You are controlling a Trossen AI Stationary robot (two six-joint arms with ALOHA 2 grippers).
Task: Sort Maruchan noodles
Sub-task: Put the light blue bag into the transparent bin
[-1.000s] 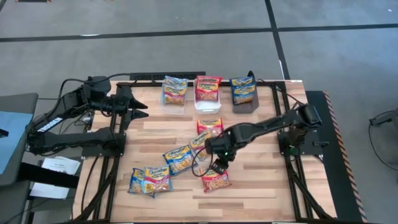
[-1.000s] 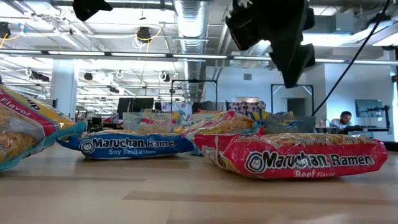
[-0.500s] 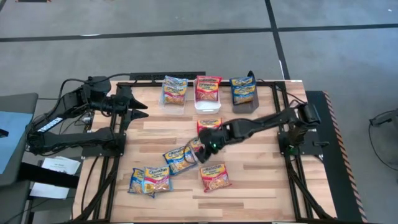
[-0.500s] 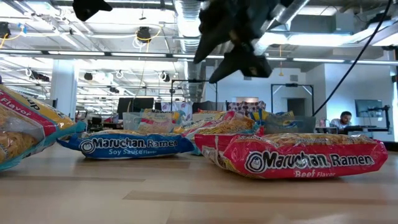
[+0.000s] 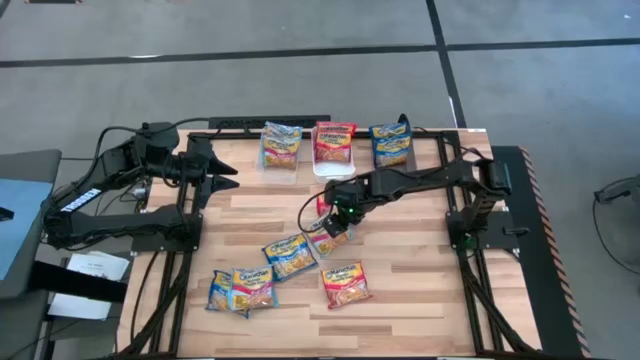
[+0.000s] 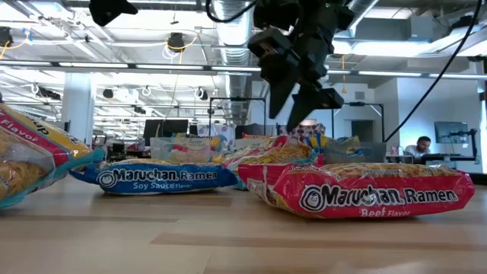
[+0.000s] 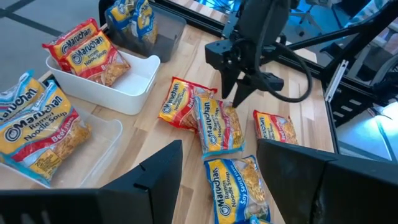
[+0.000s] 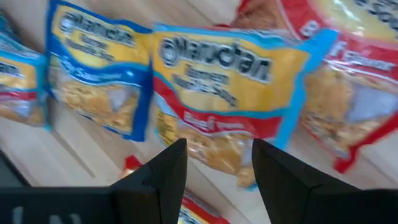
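Several Maruchan packets lie flat on the wooden table [image 5: 420, 300]. My right gripper [image 5: 338, 222] [image 6: 293, 125] [image 7: 236, 98] [image 8: 217, 155] is open and points down just above a blue-edged beef packet [image 5: 323, 240] [image 8: 217, 87] [image 7: 214, 127] without touching it. That packet overlaps a red packet [image 5: 338, 203] [image 8: 348, 81] on its far side. A blue soy sauce packet [image 5: 287, 256] [image 6: 156, 176] lies to its left, and a red beef packet [image 5: 346, 284] [image 6: 365, 194] lies nearer. My left gripper [image 5: 225, 176] [image 7: 217, 165] waits open at the table's far left.
Three bins stand along the far edge, each holding two packets: clear [image 5: 281, 168], white [image 5: 335, 170], grey [image 5: 395, 170]. Two more packets [image 5: 240, 290] lie near the near left corner. Bare wood shows on the right half of the table.
My right gripper has moved from above the near red beef packet toward the far edge and slightly left, turning as it went, and is now over the blue-edged beef packet in the middle pile. The packets have stayed where they were.
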